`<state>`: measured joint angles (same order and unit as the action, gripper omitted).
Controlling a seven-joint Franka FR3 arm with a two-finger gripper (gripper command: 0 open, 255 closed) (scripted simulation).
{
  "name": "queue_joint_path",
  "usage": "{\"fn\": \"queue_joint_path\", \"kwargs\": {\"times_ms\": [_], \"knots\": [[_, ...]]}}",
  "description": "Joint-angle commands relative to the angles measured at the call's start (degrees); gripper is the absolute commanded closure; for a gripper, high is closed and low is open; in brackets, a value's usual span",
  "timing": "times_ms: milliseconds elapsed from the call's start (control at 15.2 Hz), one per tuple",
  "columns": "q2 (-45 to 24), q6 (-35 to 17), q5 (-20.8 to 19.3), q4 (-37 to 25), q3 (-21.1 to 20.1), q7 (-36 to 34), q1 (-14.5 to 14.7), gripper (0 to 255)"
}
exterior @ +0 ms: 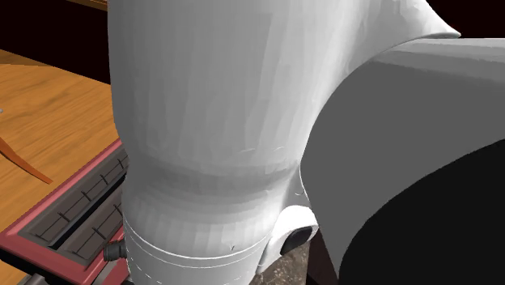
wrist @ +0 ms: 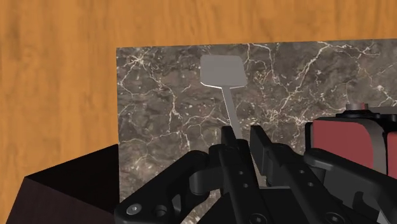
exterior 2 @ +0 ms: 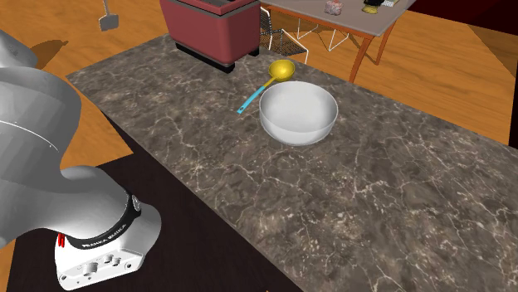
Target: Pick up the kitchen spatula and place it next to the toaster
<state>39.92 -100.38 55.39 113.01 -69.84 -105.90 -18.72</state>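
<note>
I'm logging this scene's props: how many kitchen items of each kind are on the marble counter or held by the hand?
toaster: 1
bowl: 1
ladle: 1
spatula, clasped in the hand: 1
Total: 4

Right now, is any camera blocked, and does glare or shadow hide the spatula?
Shoulder view: the white arm stands close to the lens and blocks much of what lies behind it. Second exterior view: even light, no glare on the counter. Wrist view: the grey spatula shows plainly against the dark stone, unshadowed, its handle clasped by the pincer.
</note>
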Motion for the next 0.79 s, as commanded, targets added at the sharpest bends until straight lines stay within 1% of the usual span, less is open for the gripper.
{"fn": "queue_joint_path", "kwargs": {"times_ms": [0,726], "knots": [[0.2,-1.2,0.6,1.2,-0.8,0.6,-0.1,255],[1.0,-7.3,4.3,6.9,-5.9,4.0,-0.9,255]]}}
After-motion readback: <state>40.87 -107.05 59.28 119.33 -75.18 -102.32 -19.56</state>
